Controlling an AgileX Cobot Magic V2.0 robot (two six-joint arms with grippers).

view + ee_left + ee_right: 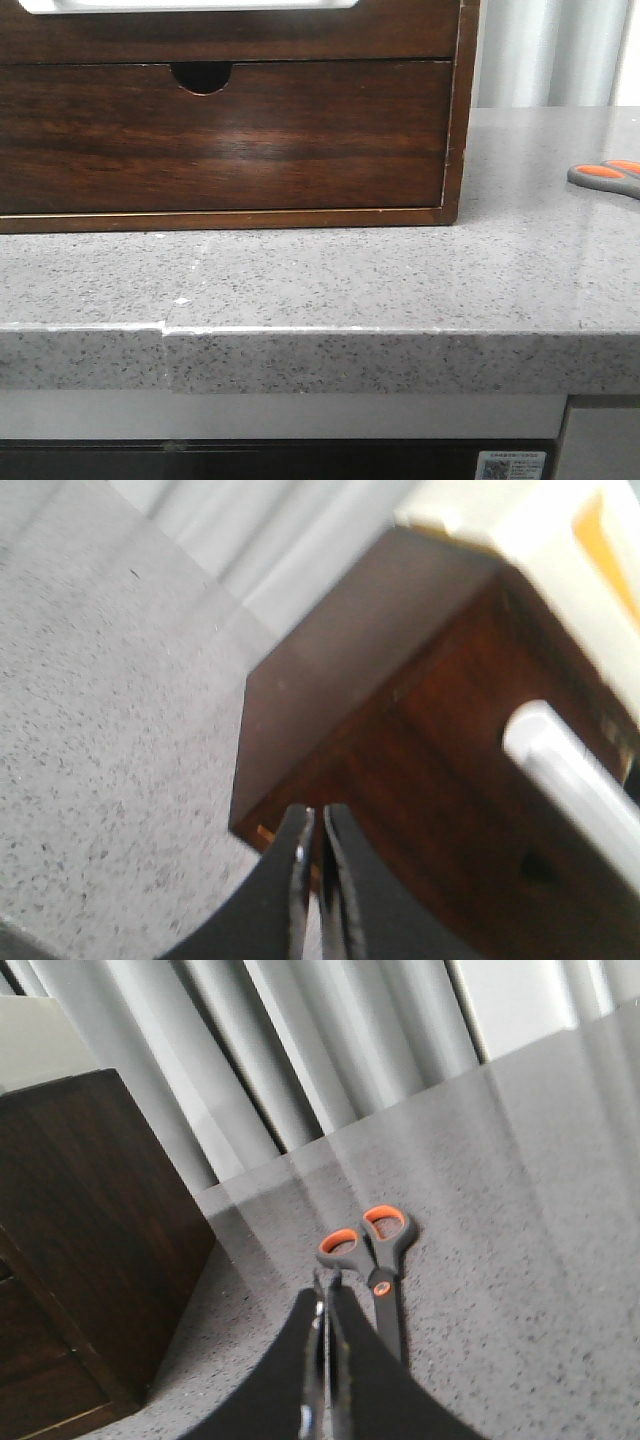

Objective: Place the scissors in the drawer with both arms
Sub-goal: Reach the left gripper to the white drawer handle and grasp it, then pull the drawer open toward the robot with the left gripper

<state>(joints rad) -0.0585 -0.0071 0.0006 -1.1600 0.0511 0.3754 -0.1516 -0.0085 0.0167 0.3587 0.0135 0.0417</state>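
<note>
Nothing is in hand yet, so the step is likely the first reach: one arm to the drawer pull, the other to the scissors.

On the left, the left gripper (312, 865) has its black fingers pressed nearly together with nothing between them, poised near a corner of the dark brown glossy wooden cabinet (400, 710). To do this well it should part its fingers before closing in on the wide dark brown drawer with the broad white cut-out (230, 30) along its top edge, seen at the top of the front view, not the lower drawer with the small half-round notch (202, 77). A straight, level pull should keep the cabinet from sliding on the speckled grey stone counter (330, 280).

On the right, the right gripper (322, 1345) is likewise narrowed to a slit and empty, hovering just short of the grey scissors with orange-lined loops (372, 1250). They lie flat and closed on the counter, well apart from the cabinet, loops pointing away from the gripper
</note>
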